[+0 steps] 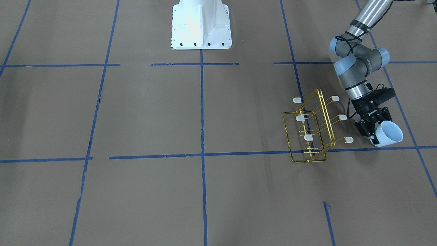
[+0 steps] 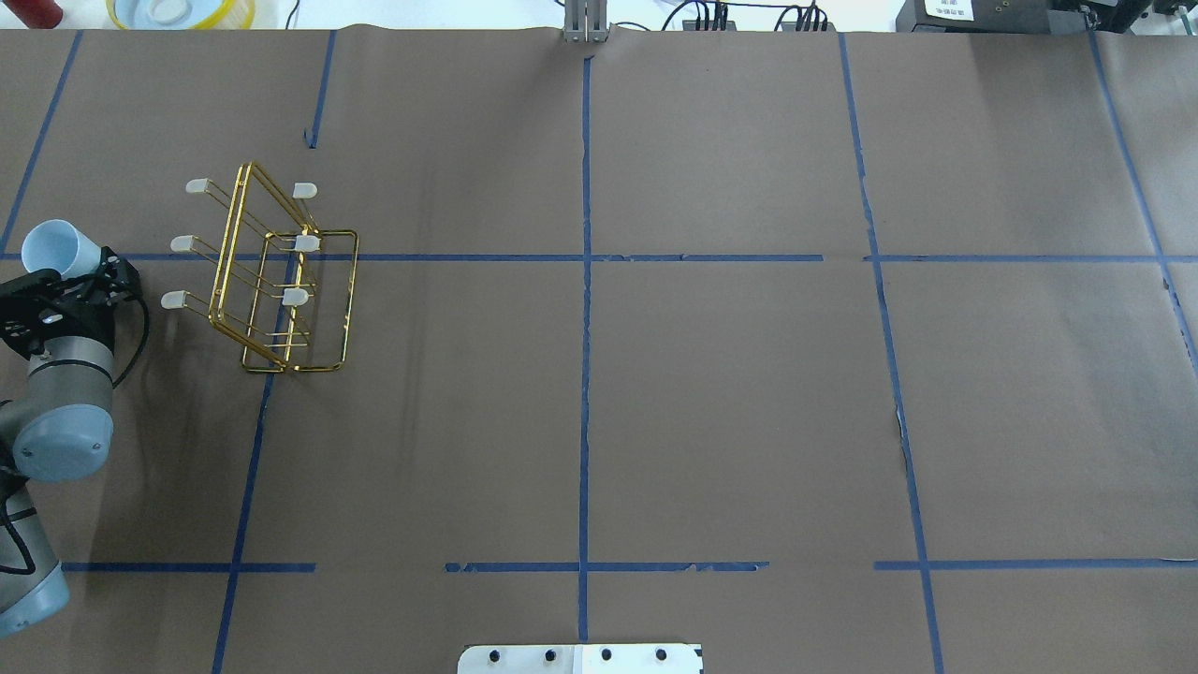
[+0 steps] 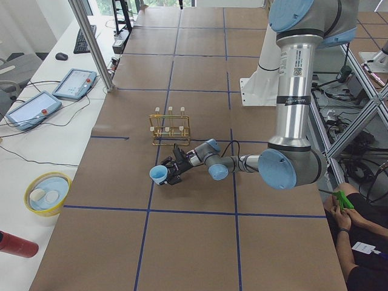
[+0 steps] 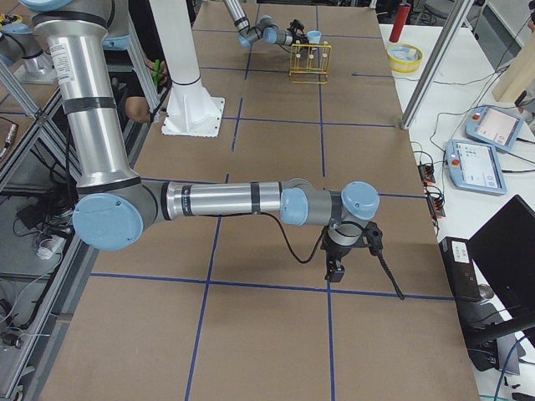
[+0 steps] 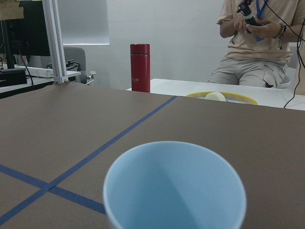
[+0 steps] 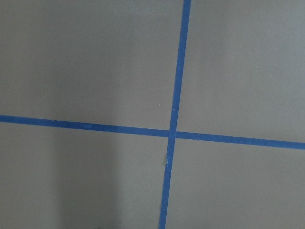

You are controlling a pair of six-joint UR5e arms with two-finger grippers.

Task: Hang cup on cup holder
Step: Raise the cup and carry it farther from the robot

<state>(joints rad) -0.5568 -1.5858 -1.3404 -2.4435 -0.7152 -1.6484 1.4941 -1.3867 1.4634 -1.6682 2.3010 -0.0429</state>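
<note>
My left gripper (image 1: 372, 129) is shut on the pale blue cup (image 1: 389, 134), held on its side with its mouth pointing away from the arm. The cup also shows in the overhead view (image 2: 54, 249) and fills the bottom of the left wrist view (image 5: 176, 186). The gold wire cup holder (image 1: 326, 116) stands upright on the table, a short way to the robot's right of the cup (image 2: 229, 243); its whitish caps are bare. The cup is apart from the rack. My right gripper (image 4: 334, 271) shows only in the exterior right view, low over the table; I cannot tell whether it is open or closed.
The white robot base (image 1: 201, 25) sits at the table's middle edge. A yellow bowl (image 3: 47, 193) and a red bottle (image 3: 15, 244) stand beyond the table's end near the cup. A seated person (image 5: 257, 43) is past that end. Blue tape lines cross the brown table.
</note>
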